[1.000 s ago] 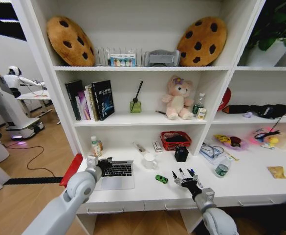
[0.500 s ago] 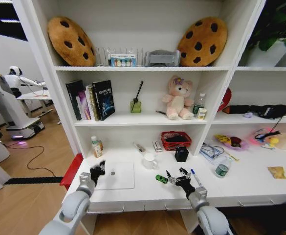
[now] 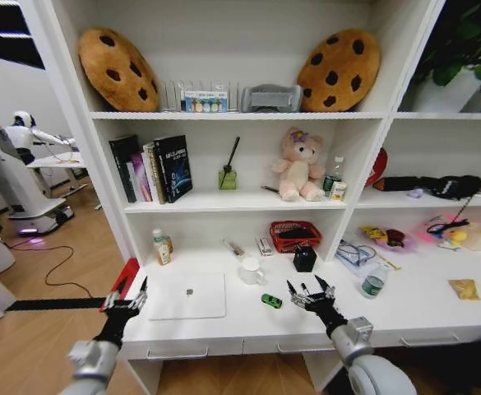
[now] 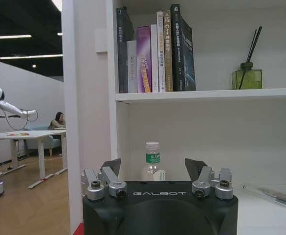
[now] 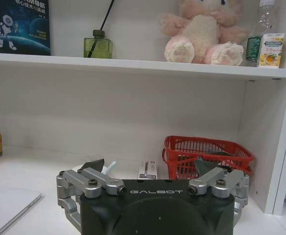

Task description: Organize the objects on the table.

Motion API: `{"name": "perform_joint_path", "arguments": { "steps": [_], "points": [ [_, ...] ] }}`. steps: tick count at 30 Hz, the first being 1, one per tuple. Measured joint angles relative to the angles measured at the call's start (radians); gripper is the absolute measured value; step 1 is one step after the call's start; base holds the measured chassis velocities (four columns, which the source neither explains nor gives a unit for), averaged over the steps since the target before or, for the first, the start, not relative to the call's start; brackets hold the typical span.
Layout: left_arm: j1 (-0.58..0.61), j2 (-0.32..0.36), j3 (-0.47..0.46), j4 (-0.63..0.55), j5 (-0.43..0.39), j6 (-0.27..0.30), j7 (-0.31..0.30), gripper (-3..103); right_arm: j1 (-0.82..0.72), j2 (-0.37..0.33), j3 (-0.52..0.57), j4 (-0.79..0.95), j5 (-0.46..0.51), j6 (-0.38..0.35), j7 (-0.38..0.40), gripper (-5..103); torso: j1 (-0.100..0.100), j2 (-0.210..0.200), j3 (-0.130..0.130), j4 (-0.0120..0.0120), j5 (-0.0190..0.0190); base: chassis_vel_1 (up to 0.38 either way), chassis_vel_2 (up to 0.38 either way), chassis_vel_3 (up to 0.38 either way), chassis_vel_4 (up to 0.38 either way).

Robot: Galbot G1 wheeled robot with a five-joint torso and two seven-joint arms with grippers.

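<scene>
Three views of one white shelving unit (image 3: 224,115)

The head view looks forward and down over the table (image 3: 248,317). Both wrist views sit low and close, facing the shelves level: the left shares the books (image 4: 155,51) and green diffuser bottle (image 4: 247,78); the right shares that bottle, plush bear (image 5: 201,29) and red basket (image 5: 206,152).

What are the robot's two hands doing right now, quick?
Left gripper: open, holding nothing, at the table's left front edge beside the closed laptop.
Right gripper: open, holding nothing, just right of the green toy car.
</scene>
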Motion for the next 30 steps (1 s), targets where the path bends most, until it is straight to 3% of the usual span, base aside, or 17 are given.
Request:
{"name": "perform_joint_path", "arguments": {
  "steps": [1, 2, 4, 6, 21, 30],
  "points": [
    [0.000, 0.000, 0.000, 0.000, 0.000, 0.000, 0.000, 72, 0.000, 0.000, 0.000, 0.000, 0.000, 0.000, 0.000, 100, 0.000, 0.000, 0.000, 0.0000, 0.0000, 0.000, 0.000, 0.000, 0.000],
    [0.055, -0.032, -0.014, -0.025, -0.011, -0.030, 0.013, 83, -0.004, 0.000, 0.001, 0.006, 0.000, 0.000, 0.007, 100, 0.000, 0.000, 0.000, -0.0002, -0.0001, 0.000, 0.000, 0.000, 0.000],
    [0.070, -0.039, -0.016, -0.031, -0.016, -0.039, 0.016, 83, -0.005, 0.000, 0.001, 0.007, -0.001, 0.000, 0.009, 100, 0.000, 0.000, 0.000, -0.0002, -0.0002, 0.000, 0.000, 0.000, 0.000],
    [0.155, -0.068, -0.025, -0.074, -0.055, -0.078, 0.026, 97, -0.005, 0.002, 0.001, 0.002, -0.010, 0.010, 0.015, 100, 0.000, 0.000, 0.000, 0.0000, 0.0000, 0.000, 0.000, 0.000, 0.000],
    [0.141, -0.072, -0.028, -0.092, -0.048, -0.040, -0.002, 100, -0.007, 0.004, 0.001, 0.002, -0.011, 0.029, 0.027, 100, 0.000, 0.000, 0.000, -0.0002, -0.0003, 0.000, 0.000, 0.000, 0.000],
    [0.138, -0.070, -0.026, -0.089, -0.048, -0.038, -0.003, 100, 0.004, -0.004, 0.026, 0.009, 0.007, -0.019, 0.030, 100, 0.000, 0.000, 0.000, -0.0001, -0.0004, 0.000, 0.000, 0.000, 0.000]
  ]
}}
